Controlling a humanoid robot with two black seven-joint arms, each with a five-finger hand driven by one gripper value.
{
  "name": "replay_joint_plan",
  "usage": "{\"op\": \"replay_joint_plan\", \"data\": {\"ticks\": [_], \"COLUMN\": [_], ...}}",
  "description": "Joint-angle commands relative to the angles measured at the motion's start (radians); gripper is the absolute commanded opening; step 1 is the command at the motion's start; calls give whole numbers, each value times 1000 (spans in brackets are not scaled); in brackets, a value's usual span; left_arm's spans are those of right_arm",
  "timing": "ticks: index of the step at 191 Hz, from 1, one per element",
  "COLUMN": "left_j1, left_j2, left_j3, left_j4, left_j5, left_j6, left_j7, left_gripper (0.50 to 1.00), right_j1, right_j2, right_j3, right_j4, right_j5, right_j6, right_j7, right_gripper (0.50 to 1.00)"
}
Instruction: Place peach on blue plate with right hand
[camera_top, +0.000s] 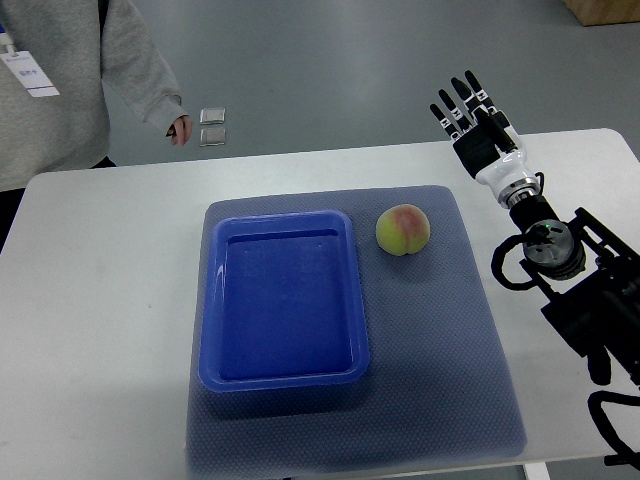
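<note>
— Where's the peach (404, 230) from where you're sitting?

— I see it resting on the grey mat (460, 350), just beside the right rim of the blue plate (284, 378), toward the far end of it. It isn't on the plate; there's a thin strip of mat between the two. I'd guess it's been set there so my right arm has a short, clear path: the fruit sits between the plate and the arm's side.

— And the robot hand?

— My right robot hand (478, 128) hangs over the far right part of the worktop (100, 300), well apart from the peach, fingers straight and spread, pointing away from me. Released, gripping nothing. I can't see a left one in this view.

— The plate's ready?

— It's more a shallow rectangular tray, raised rim, nothing in it. It lies square on the mat, which I take to be there to stop things sliding or rolling.

— What does the fruit look like?

— Round, yellow-green with a pink-red blush on top. The skin looks matt. It seems firm, though I'm judging only by its shape.

— Anyone around?

— A person in a grey sweatshirt (60, 90) stands at the far left corner, a hand hanging off the worktop's edge, clear of my reach.
</note>
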Motion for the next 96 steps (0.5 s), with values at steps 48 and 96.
{"op": "replay_joint_plan", "data": {"ticks": [48,96], "left_j1": [0,0], "left_j2": [0,0], "left_j3": [-1,-1], "left_j4": [2,3], "left_j5": [-1,-1], "left_j6": [2,2], "left_j7": [0,0], "left_gripper": [1000,1000], "right_j1": [6,55], "right_j2": [-3,-55], "right_j3": [-2,-63], "right_j4": [1,1], "right_j5": [-2,-92], "right_j6": [-1,8], "right_j7": [-2,-9], "right_gripper": [932,932]}}
